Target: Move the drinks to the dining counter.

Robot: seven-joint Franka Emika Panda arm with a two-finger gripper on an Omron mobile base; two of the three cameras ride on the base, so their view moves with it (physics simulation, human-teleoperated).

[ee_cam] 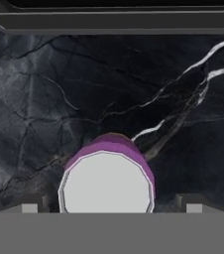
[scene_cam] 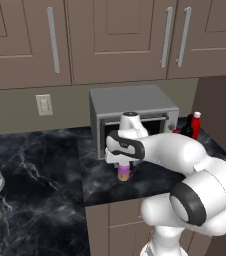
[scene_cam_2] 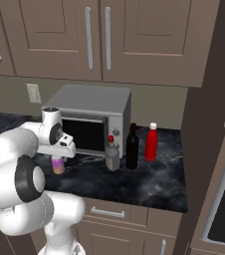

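Drinks-wise, we see the tall wine bottle (scene_cam_2: 132,146), slim red bottle (scene_cam_2: 151,142) and squat clear bottle (scene_cam_2: 112,153) mid-frame on the black marble countertop (scene_cam_2: 149,182). Our tool (ee_cam: 107,206) hangs wide open over the pink-purple can (ee_cam: 107,181) at lower center, gripping nothing.

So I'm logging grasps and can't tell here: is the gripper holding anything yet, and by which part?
Nothing is held. The gripper is open, its fingertips standing wide on either side of the pink-purple can just below, not closed on it.
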